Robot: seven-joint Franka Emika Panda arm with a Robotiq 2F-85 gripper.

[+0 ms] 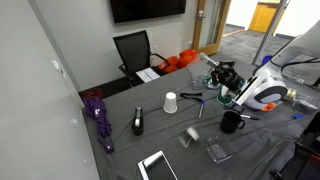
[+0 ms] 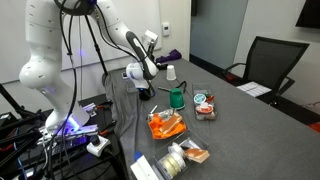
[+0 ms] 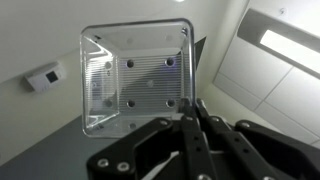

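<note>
Pinching the clear plastic tray (image 3: pixel 135 75) by its thin rim, likely the only edge narrow enough for its jaws, the gripper (image 3: pixel 190 112) holds it aloft.

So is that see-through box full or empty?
Empty. In the wrist view the clear box shows only its own ridges and dots, nothing inside; the hand grips its edge.

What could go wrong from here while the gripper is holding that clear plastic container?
1. The gripper pinches the clear plastic container only at one rim edge, so it may pivot or slip out.
2. In an exterior view the black mug stands close by the arm; a low move or a drop could knock it over.
</note>
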